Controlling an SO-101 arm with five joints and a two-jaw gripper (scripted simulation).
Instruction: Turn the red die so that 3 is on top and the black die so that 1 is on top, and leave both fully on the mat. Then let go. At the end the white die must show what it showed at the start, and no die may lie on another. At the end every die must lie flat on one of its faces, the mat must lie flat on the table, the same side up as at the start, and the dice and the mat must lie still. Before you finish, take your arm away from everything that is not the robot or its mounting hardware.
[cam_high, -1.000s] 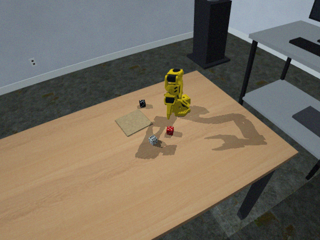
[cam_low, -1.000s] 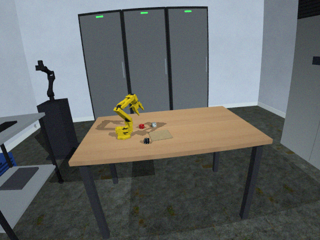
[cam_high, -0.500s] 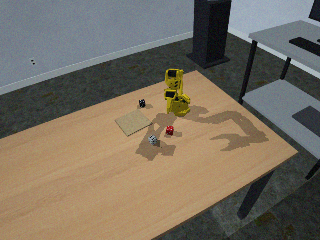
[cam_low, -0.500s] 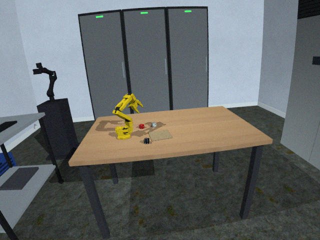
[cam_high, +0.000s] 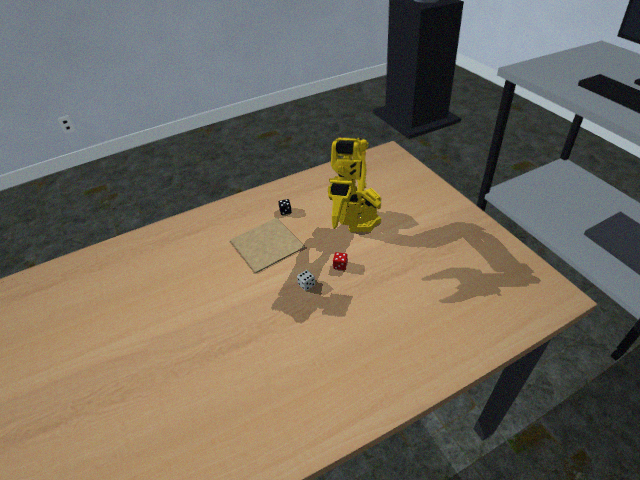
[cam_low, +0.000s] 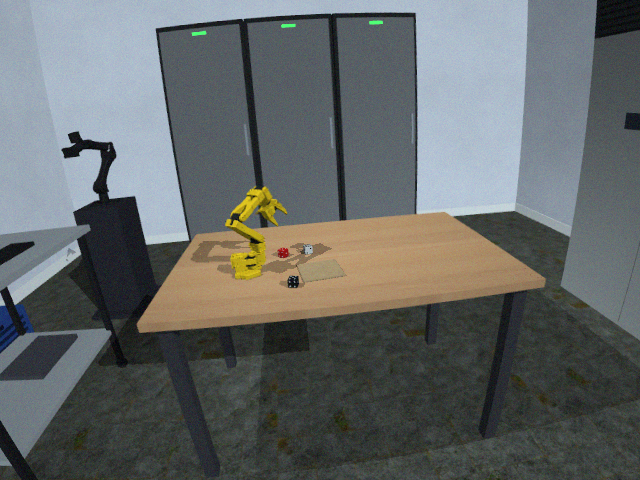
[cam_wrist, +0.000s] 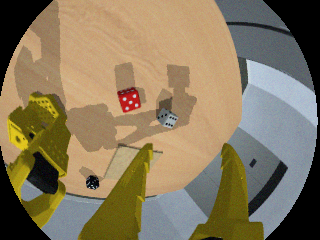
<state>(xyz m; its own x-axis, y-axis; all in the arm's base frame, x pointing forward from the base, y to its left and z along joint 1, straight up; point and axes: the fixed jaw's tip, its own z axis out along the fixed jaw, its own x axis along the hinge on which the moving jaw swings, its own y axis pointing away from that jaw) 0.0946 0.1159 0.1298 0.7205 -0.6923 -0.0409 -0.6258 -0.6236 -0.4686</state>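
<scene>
- Gripper (cam_wrist: 183, 180) raised well above the table, partly parted, nothing held.
- Red die (cam_high: 339, 260), black die (cam_high: 284, 206) lie off the mat (cam_high: 266, 243).
- Dice judged small, rigid, light, slippery; opposite flat faces to be pinched.

A room with a big wooden table and grey cupboards

The wooden table (cam_low: 413, 258) has dark legs and stands on a dark, spotty floor (cam_low: 361, 413). Behind it are three tall grey cupboards (cam_low: 289, 118) with little green lights on top. The walls (cam_low: 465, 103) are pale, with a white strip along the bottom. A black stand (cam_low: 111, 242) is in the corner with a small black arm (cam_low: 95, 160) on it. A grey shelf unit (cam_high: 568, 201) with dark legs is to one side. Dark shadows fall on the table.
</scene>
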